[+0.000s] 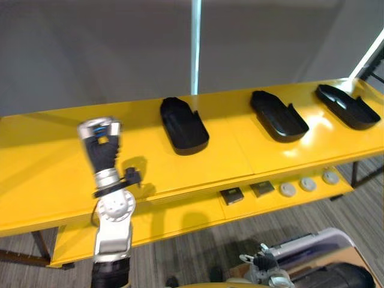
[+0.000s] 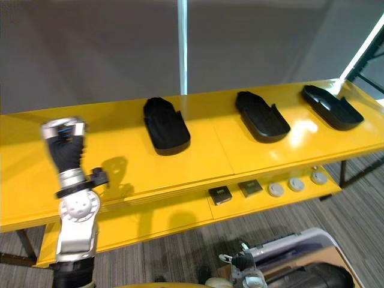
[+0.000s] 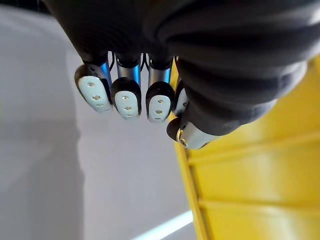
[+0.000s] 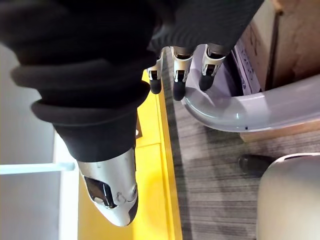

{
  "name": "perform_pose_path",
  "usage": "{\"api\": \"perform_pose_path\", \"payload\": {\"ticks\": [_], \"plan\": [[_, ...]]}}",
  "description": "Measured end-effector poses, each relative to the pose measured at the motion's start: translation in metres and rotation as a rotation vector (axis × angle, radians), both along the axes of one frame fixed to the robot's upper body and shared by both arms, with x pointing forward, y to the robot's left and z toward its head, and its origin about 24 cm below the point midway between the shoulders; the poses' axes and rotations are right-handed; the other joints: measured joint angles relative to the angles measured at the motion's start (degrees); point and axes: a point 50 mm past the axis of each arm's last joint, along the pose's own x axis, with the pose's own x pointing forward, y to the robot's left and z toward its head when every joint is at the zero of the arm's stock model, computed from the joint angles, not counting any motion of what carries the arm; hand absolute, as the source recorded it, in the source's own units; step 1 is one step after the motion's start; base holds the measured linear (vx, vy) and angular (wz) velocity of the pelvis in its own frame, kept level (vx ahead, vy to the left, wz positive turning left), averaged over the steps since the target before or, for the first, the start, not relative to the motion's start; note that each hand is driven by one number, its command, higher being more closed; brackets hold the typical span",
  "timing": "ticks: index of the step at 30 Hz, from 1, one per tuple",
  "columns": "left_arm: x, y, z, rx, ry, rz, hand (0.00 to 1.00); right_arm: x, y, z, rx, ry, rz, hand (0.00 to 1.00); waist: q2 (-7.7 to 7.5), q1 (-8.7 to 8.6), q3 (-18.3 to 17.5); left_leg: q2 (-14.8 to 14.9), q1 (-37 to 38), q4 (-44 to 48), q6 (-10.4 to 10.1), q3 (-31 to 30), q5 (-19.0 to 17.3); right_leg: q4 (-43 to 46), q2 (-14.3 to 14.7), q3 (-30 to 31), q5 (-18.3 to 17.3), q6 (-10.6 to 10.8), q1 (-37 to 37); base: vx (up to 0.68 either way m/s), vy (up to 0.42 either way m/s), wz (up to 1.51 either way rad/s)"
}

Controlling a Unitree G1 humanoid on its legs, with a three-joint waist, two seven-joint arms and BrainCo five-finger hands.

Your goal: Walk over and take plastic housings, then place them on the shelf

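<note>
Black plastic housings (image 1: pixel 183 126), yellow bench (image 1: pixel 48 162): we judge them light, rigid, slick, best gripped across raised side walls; left hand (image 1: pixel 102 144) curled, empty; right hand (image 4: pixel 100 75) slack, empty.

Bright even light, glare patches on yellow shelf (image 1: pixel 318 123) near R end, faint shadows under housings (image 1: pixel 183 126).

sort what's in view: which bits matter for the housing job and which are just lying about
Job: three black plastic housings on the yellow shelf; left hand raised by it.
Lying about: two dark square parts and three grey discs on the lower ledge.
</note>
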Motion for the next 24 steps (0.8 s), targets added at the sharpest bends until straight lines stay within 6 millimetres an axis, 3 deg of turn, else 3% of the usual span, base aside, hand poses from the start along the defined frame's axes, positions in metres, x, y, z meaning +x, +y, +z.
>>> {"api": "perform_pose_path", "payload": {"ticks": [1, 3, 6, 9, 10, 12, 13, 16, 19, 24], "plan": [[-0.015, 0.021, -0.009, -0.082, -0.006, 0.083, 1.00, -0.005, -0.002, -0.001, -0.007, 0.014, -0.001, 0.00, -0.04, 0.25, -0.10, -0.19, -0.02, -0.20, 0.20, -1.76, 0.05, 0.01, -0.21, -1.79, -0.76, 0.17, 0.69, -0.04, -0.011, 0.59], [-0.035, 0.042, -0.022, -0.156, 0.014, 0.188, 1.00, -0.012, -0.003, -0.003, -0.010, 0.032, -0.005, 0.00, -0.07, 0.81, -0.24, -0.21, -0.07, -0.29, 0.20, -2.91, 0.05, 0.01, -0.23, -2.91, -1.23, 0.14, 1.10, -0.01, -0.018, 0.44], [-0.057, 0.064, -0.070, -0.301, 0.198, 0.293, 1.00, -0.024, -0.003, -0.006, -0.010, 0.076, -0.014, 0.00, -0.25, 2.86, -0.51, 0.04, -0.19, -0.21, 0.20, -3.97, 0.03, 0.98, -0.24, -4.65, -2.46, 0.17, 1.29, 0.01, -0.025, 0.27], [-0.075, 0.069, -0.133, -0.442, 0.484, 0.323, 1.00, -0.029, -0.002, -0.006, -0.008, 0.098, -0.013, 0.00, -0.54, 3.27, -0.79, 0.38, -0.14, 0.41, 0.20, -3.83, -0.05, 2.92, -0.31, -5.62, -3.99, 0.06, 1.08, 0.02, -0.017, 0.15], [-0.084, 0.068, -0.161, -0.497, 0.621, 0.321, 1.00, -0.026, -0.001, -0.005, -0.005, 0.084, -0.012, 0.00, -0.63, 3.23, -0.86, 0.57, -0.18, 1.02, 0.34, -3.18, -0.36, 3.91, -0.33, -5.42, -4.39, -0.13, 0.58, 0.04, -0.009, -0.12], [-0.096, 0.062, -0.195, -0.551, 0.798, 0.311, 1.00, -0.017, 0.003, 0.000, 0.002, 0.034, -0.007, 0.00, -0.58, 2.96, -0.87, 0.72, -0.14, 1.73, -0.02, -2.42, -0.40, 4.54, -0.32, -5.06, -4.46, -0.18, 0.44, 0.02, 0.000, -0.21], [-0.104, 0.051, -0.222, -0.597, 0.946, 0.260, 0.00, -0.007, 0.007, 0.006, 0.008, -0.022, 0.001, 0.00, -0.47, 2.98, -1.02, 0.85, 0.08, 1.97, -0.09, -1.75, -0.69, 4.70, -0.25, -4.79, -4.51, -0.23, 0.45, 0.01, 0.003, -0.18], [-0.120, 0.019, -0.264, -0.663, 1.188, 0.145, 0.00, 0.004, 0.023, 0.010, 0.050, -0.068, 0.004, 0.00, 0.11, 3.06, -1.71, 0.97, 0.17, 1.83, -0.13, -1.18, -0.77, 4.58, -0.12, -4.12, -4.52, -0.24, 0.31, 0.01, 0.006, -0.10], [-0.138, -0.006, -0.290, -0.723, 1.349, 0.084, 0.00, 0.003, 0.028, 0.008, 0.065, -0.061, 0.002, 0.00, 1.13, 3.09, -2.39, 1.03, 0.34, 1.73, -0.13, -0.82, -0.99, 4.50, -0.01, -3.50, -4.57, -0.29, 0.32, 0.02, 0.009, -0.07], [-0.153, -0.018, -0.304, -0.720, 1.480, 0.054, 0.00, -0.003, 0.019, 0.002, 0.047, -0.016, -0.020, 0.00, 1.82, 3.03, -2.67, 1.31, 1.22, 1.04, -0.21, 0.51, -1.02, 4.37, 0.42, -2.08, -4.56, -0.33, 0.31, 0.01, -0.001, -0.14]]}}
